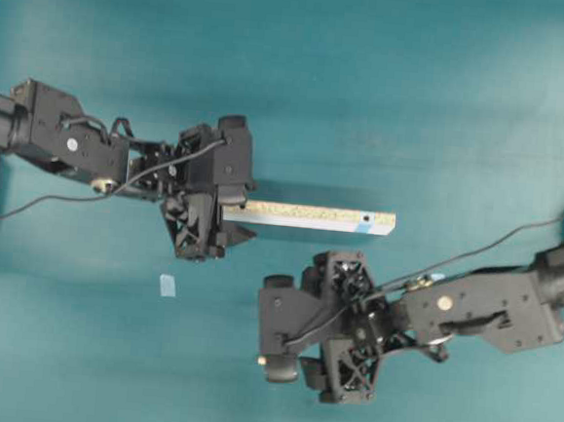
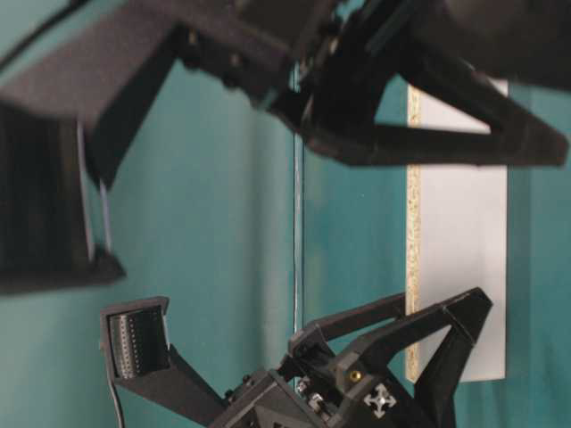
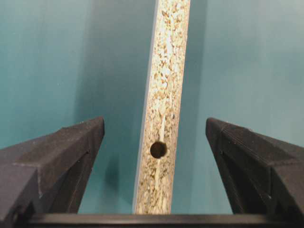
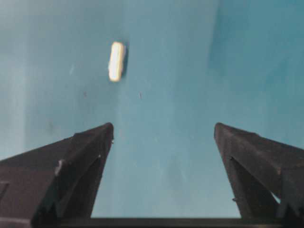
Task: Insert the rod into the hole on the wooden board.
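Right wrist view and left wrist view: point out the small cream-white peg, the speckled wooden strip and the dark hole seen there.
small cream-white peg (image 4: 116, 61), right wrist view, middle of its body.
speckled wooden strip (image 3: 164, 95), left wrist view, its speckled face.
dark round hole (image 3: 158, 149), left wrist view, the hole's centre.

The wooden board (image 1: 311, 216) is standing on edge, speckled and narrow, its hole (image 1: 366, 219) sitting empty near the blue-marked end. The rod (image 4: 116, 61), cream-white, is lying apart.
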Controlling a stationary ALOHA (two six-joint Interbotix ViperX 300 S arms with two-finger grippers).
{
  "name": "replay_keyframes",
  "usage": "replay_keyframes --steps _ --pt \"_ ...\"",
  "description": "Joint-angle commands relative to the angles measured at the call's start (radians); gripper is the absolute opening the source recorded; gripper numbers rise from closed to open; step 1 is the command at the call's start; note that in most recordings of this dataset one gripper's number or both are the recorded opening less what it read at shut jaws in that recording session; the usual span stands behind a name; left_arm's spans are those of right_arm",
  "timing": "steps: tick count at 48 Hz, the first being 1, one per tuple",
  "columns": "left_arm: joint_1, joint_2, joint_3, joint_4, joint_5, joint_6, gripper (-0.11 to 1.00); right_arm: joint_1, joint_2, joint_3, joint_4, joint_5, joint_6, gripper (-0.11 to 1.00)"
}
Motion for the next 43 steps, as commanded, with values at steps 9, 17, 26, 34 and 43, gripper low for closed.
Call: replay_keyframes --steps 9,17,26,34,43 --pt "-0.005 -0.012 -0.017 0.003 -0.032 0.000 1.00 0.029 0.071 -0.156 0.000 0.104 0.000 0.95" --pt "-0.006 -0.015 -0.020 0.003 -0.032 0.000 1.00 0.037 0.123 -0.244 0.006 0.187 0.002 0.95" --pt "-0.006 -0.017 -0.020 0.003 -0.032 0.000 1.00 0.035 0.176 -0.321 0.015 0.259 0.000 0.95" --pt "-0.008 -0.018 -0.017 0.003 -0.032 0.000 1.00 0.035 0.207 -0.357 0.017 0.275 0.002 0.95" --pt "-0.008 -0.020 -0.020 0.003 -0.034 0.000 1.00 0.034 0.227 -0.377 0.035 0.276 0.005 0.95"
